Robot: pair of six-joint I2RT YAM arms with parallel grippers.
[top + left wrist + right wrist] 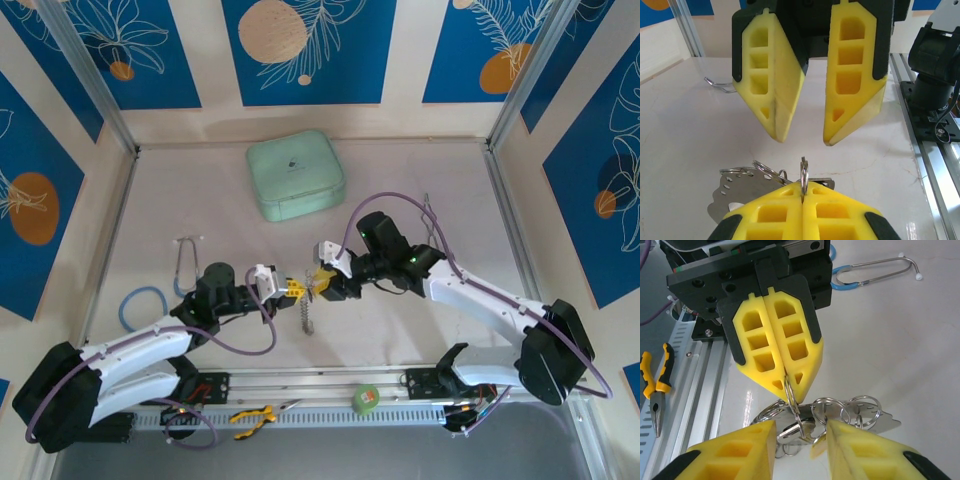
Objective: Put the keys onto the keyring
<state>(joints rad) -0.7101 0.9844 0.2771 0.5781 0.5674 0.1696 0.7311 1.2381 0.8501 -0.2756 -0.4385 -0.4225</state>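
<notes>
Jaws of the left gripper (pixel 291 289) are pressed together on a thin silver ring of the keyring (pixel 803 167), gripping it by its top edge so the rest of the bundle hangs below it. From the left wrist, a perforated silver plate (pixel 737 192) lies at about 8 o'clock of that ring. A beaded chain (pixel 305 318) trails from the bundle toward 6 o'clock in the top view. The keys (pixel 795 430) hang in a tangle of small split rings in the air, directly beneath the pinched ring; which key is which cannot be told. The right gripper (pixel 804 139) faces the left one nose to nose, its jaws spread and holding nothing, straddling the bundle as if lined up to pick out a key. The crowded rings look like the main obstacle, since they overlap and could lift together. From the meeting point in the top view, a blue cord loop (pixel 140 303) lies at 9 o'clock. Yellow pliers (pixel 255 418) sit at 7, a mint-green case (pixel 295 175) at 12, a green tape roll (pixel 366 398) at 5 and a thin wire tool (pixel 430 215) at 2. All are well apart from the work.
</notes>
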